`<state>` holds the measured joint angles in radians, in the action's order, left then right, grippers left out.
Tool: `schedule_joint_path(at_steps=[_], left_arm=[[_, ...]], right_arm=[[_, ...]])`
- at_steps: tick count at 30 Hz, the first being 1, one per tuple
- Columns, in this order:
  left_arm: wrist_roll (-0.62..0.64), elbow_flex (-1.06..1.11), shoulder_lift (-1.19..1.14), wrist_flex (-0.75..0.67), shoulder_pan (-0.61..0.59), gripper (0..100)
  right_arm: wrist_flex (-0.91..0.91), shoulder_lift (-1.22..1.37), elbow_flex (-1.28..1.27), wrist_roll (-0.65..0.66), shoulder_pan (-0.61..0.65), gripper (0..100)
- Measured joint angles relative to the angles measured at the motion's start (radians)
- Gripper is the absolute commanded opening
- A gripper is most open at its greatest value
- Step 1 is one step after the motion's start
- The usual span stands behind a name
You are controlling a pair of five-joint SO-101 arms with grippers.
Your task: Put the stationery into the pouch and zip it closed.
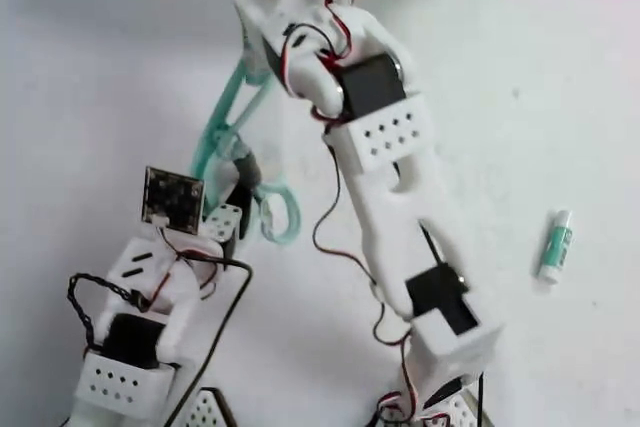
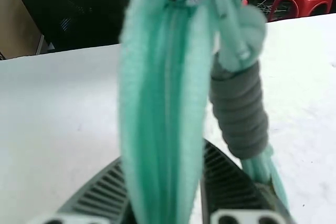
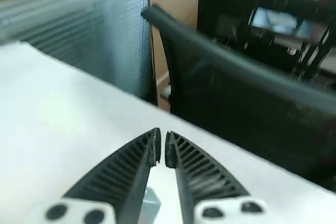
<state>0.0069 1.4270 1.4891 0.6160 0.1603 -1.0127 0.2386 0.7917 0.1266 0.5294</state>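
Pinching the teal mesh pouch [image 2: 157, 103] by one end, the left gripper [image 2: 165, 158] has its fingers clamped narrow on the fabric, with the zip line running up the middle away from the jaws; a grey wrapped loop [image 2: 239, 111] hangs just beside it. Seen from above, the pouch stretches from the table's [image 1: 100, 97] centre toward 11 o'clock, and the left arm sits at 7 o'clock. The right arm lies from 6 o'clock up toward 12, over the pouch's far end; the right gripper [image 3: 161, 141] has its fingers nearly together, only a slit between them, and no zip tab sits in that slit. The glue stick [image 1: 555, 245] lies at 3 o'clock, well apart from the pouch, not yet inside.

Judging from this, the zip is the work in hand. The left grip should keep the fabric taut; the right should pull straight along the teeth, not sideways; the mouth must be open wide before the stick is fetched; soft mesh may bunch and jam the slider.
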Motion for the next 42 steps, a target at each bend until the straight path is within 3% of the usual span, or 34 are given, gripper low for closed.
schedule_joint_path(at_steps=[11, 20, 24, 30, 35, 42], left_arm=[[0.000, 0.000, 0.000, 0.000, -0.002, 14], [0.000, 0.000, 0.000, 0.000, 0.000, 14], [0.000, 0.000, 0.000, 0.000, 0.000, 16], [0.002, 0.000, 0.000, 0.000, 0.000, 20], [0.002, 0.000, 0.000, 0.011, 0.000, 19], [0.002, -0.106, 0.060, 0.190, -0.040, 11]], right_arm=[[-0.351, 0.032, 0.180, 0.000, -0.011, 1.9], [-0.592, 0.023, 0.276, 0.009, 0.107, 1.9], [-0.671, -0.052, 0.399, 0.009, 0.097, 1.9], [-0.698, -0.192, 0.440, 0.009, -0.103, 2.0], [-0.698, -0.336, 0.230, 0.009, -0.338, 3.4], [-0.694, -0.606, -0.305, 0.020, -0.712, 23.9]])
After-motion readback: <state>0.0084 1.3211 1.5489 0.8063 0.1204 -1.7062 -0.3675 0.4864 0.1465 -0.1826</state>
